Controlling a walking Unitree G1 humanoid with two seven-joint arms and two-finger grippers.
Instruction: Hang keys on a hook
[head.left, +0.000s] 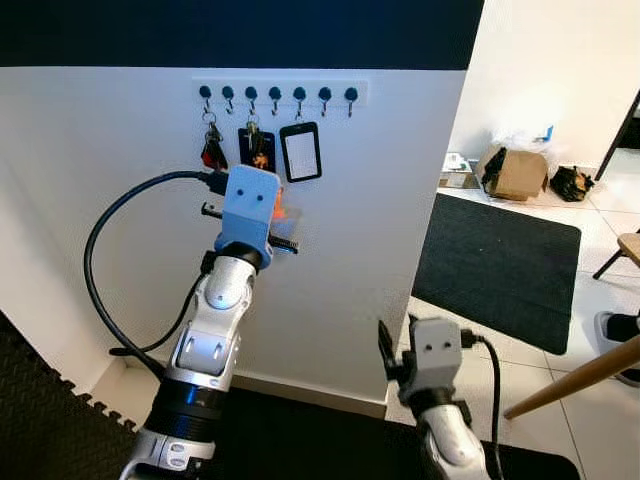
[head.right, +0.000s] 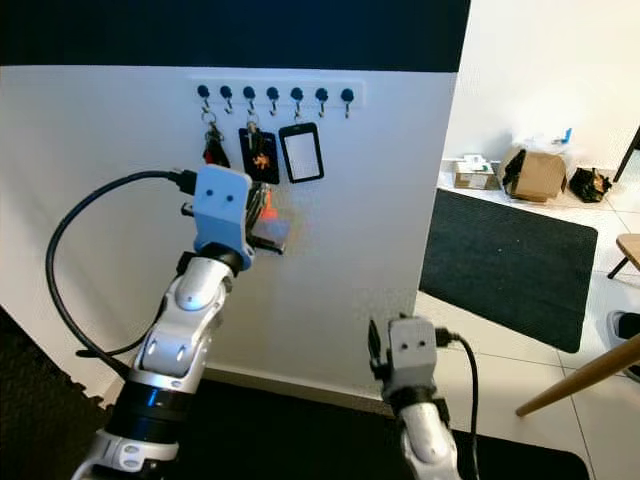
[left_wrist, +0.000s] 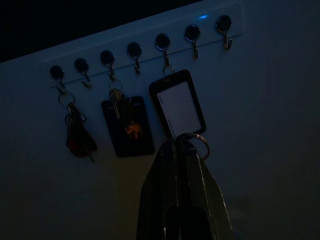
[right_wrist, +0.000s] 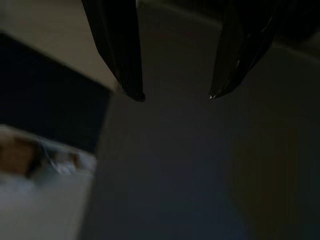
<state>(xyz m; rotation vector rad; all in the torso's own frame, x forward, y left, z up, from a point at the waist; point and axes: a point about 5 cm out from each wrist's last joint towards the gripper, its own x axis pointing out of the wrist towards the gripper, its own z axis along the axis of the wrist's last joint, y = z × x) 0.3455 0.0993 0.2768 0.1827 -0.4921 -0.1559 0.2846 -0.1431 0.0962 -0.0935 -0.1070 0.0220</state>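
**Key ring pinched, raised below the hook rail**

Left gripper (left_wrist: 182, 145) lifted toward the white wall (head.left: 90, 200), fingers pressed together on a key ring (left_wrist: 197, 142). Metal loop of the ring poking out beside the fingertips, just under the lower edge of a black-framed card holder (left_wrist: 177, 102). Rest of the bunch hidden behind the fingers in the dim wrist view; possibly a small orange tag (head.left: 278, 210) showing beside the blue wrist housing in the head views, though too blurred to say for sure.

Above, a white hook rail (head.left: 280, 92) fixed to the wall, carrying seven dark-headed hooks in a row. First hook from the left holding a red-and-black key bunch (head.left: 212, 150). Third holding a key with a black tag (left_wrist: 129, 127) bearing a small orange figure. Fifth holding the card holder. Second, fourth, sixth and seventh hooks (left_wrist: 224, 30) bare. Pinched ring well below the rail, touching no hook.

Right gripper (right_wrist: 172, 95) hanging low near the foot of the wall, fingers spread apart, nothing between them.

Off to the right, a dark mat (head.left: 500, 265) on pale tiles, a cardboard box (head.left: 515, 172) beyond it, and a wooden chair leg (head.left: 580, 380) slanting in.
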